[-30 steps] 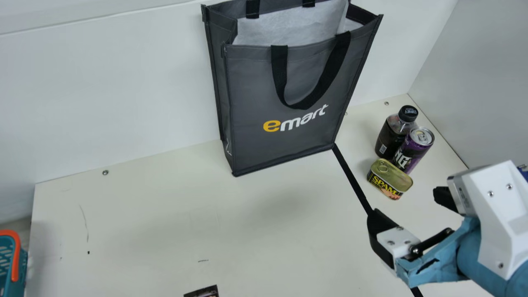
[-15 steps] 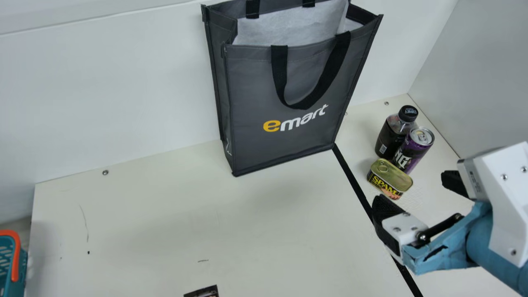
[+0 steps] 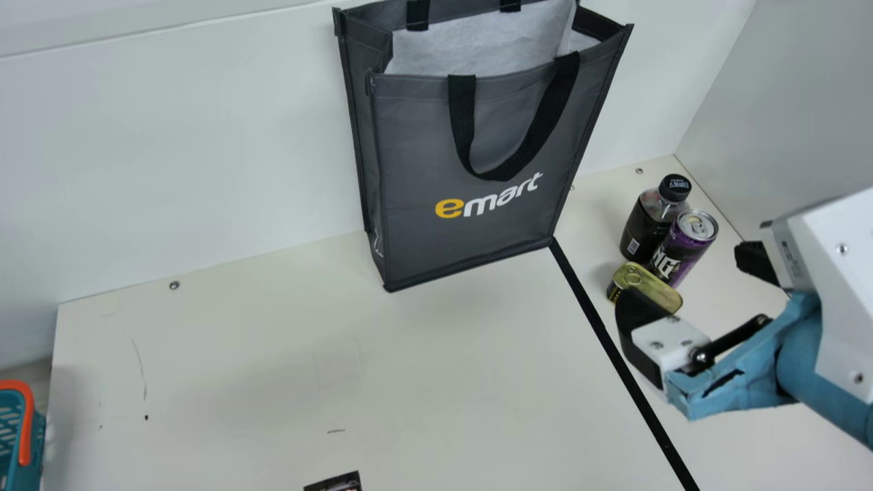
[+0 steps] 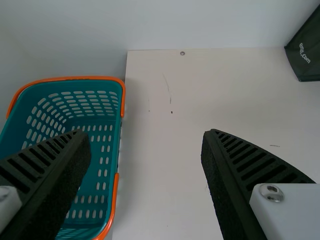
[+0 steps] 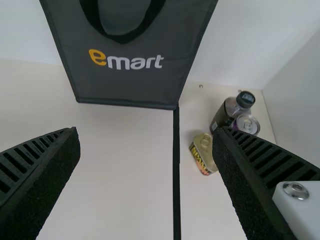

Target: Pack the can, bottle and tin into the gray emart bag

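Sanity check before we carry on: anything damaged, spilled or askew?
Blue wrap on the right gripper looks torn: dark gap in it. Table has small dark marks. Bag, bottle, can and tin look fine; no spill seen.

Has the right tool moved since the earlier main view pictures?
Yes. In the main view, the right tool has moved up the picture relative to the fixed black strip, and now partly covers the tin.
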Action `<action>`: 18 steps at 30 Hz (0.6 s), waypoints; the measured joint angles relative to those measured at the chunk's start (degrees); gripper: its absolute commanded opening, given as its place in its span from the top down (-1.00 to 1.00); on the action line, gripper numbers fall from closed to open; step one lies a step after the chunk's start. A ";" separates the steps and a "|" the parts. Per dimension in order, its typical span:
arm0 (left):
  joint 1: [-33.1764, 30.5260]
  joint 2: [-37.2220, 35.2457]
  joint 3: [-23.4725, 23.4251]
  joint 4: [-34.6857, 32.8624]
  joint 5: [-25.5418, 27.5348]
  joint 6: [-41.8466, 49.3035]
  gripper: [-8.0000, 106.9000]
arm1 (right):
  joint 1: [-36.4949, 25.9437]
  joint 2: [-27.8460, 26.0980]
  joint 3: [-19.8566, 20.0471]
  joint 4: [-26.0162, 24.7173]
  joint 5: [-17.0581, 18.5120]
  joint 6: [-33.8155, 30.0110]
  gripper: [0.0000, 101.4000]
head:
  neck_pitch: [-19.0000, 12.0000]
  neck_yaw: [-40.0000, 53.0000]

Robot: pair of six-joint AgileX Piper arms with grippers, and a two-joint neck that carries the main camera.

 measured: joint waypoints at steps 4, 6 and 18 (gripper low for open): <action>0.00 0.00 0.00 0.00 0.00 0.00 -0.71 | 2.76 1.85 -2.32 -2.42 0.00 1.19 -0.79 | 0.00 -0.09; 0.00 0.00 0.00 0.00 0.00 0.00 -0.71 | 4.37 2.97 -3.58 -3.86 0.00 1.88 -0.79 | 0.09 0.00; 0.00 0.00 0.00 0.00 0.00 0.00 -0.71 | 13.26 9.31 -9.70 -11.56 -0.04 6.06 -0.79 | 0.00 -0.09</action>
